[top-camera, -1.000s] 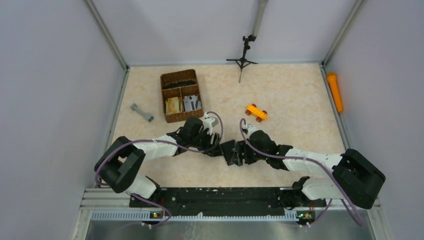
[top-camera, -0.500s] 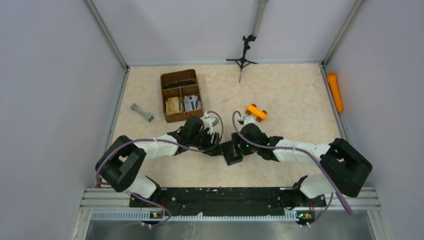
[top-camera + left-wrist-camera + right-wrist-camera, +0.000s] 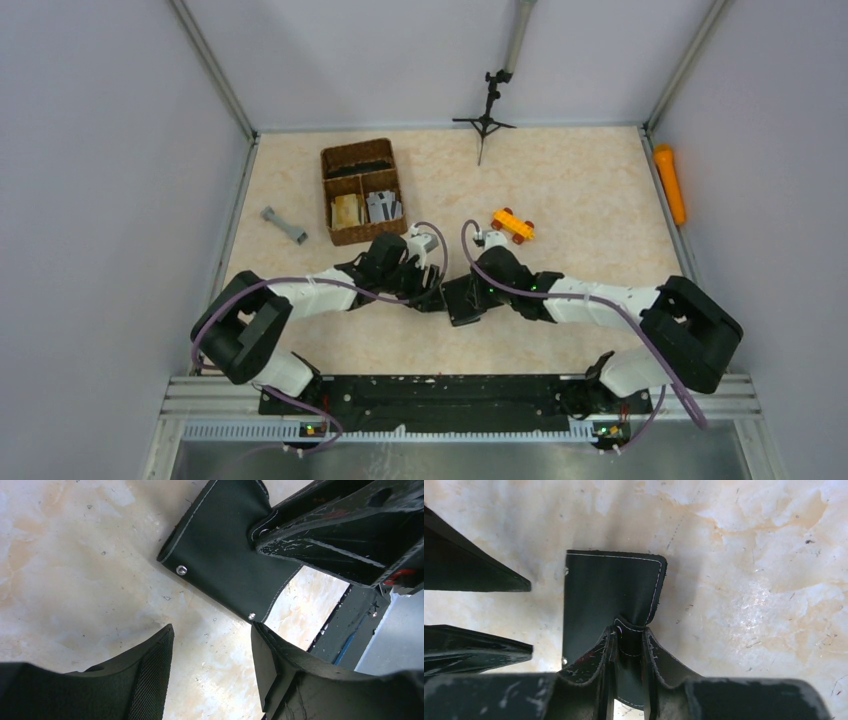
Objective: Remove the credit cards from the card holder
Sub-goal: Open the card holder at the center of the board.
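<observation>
- The left arm and the right arm have white shells with black joints.
- Each arm has one big black shoulder block at its near end.
- A lilac cable runs along each arm.
- Small green lights glow on the right arm.
- The left claw is black, and one finger has a fine mesh pad.
- The right claw is black with many pale scratches.

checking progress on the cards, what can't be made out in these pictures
- No credit cards seen: both wrist views show only the outside of the flat black stitched card holder.
- Its pinched edge: covered by the right gripper, right wrist view.
- Its far part: behind that gripper, left wrist view.
- Contents of the brown wicker divided basket: too small, top view.
</observation>
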Available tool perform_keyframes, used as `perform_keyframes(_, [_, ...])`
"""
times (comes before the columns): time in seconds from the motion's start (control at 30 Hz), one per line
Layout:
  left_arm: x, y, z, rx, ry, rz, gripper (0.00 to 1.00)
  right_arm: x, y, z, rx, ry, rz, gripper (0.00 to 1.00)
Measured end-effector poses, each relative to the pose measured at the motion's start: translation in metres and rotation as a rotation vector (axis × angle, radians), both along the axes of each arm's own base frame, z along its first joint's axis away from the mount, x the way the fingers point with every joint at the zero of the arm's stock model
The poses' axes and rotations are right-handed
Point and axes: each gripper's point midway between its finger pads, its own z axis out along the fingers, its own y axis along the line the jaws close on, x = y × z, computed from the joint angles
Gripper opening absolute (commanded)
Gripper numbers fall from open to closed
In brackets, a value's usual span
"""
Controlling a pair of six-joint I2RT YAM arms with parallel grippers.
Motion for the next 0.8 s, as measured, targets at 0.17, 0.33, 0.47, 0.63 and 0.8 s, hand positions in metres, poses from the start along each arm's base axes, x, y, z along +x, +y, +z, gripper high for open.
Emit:
perform_keyframes(0.17, [-0.001, 0.0, 0.002, -0.021, 0.019, -0.004, 0.66, -0.001, 0.004, 0.017, 0.09, -0.03, -0.023, 0.14])
perform_keyframes(0.33, [0.008, 0.003, 0.013, -0.109, 0.052, 0.02, 0.75, -0.008, 0.005, 0.028, 0.203, -0.045, -0.038, 0.14])
perform_keyframes(0.47, [0.011, 0.012, 0.018, -0.206, 0.1, 0.053, 0.8, -0.012, 0.009, 0.041, 0.295, -0.058, -0.047, 0.14])
perform_keyframes(0.63, [0.005, 0.013, 0.029, -0.314, 0.136, 0.045, 0.81, -0.012, 0.016, 0.061, 0.411, -0.085, -0.053, 0.14])
perform_keyframes(0.8, [0.001, 0.004, 0.05, -0.408, 0.124, -0.006, 0.67, -0.016, 0.03, 0.074, 0.496, -0.08, -0.009, 0.16])
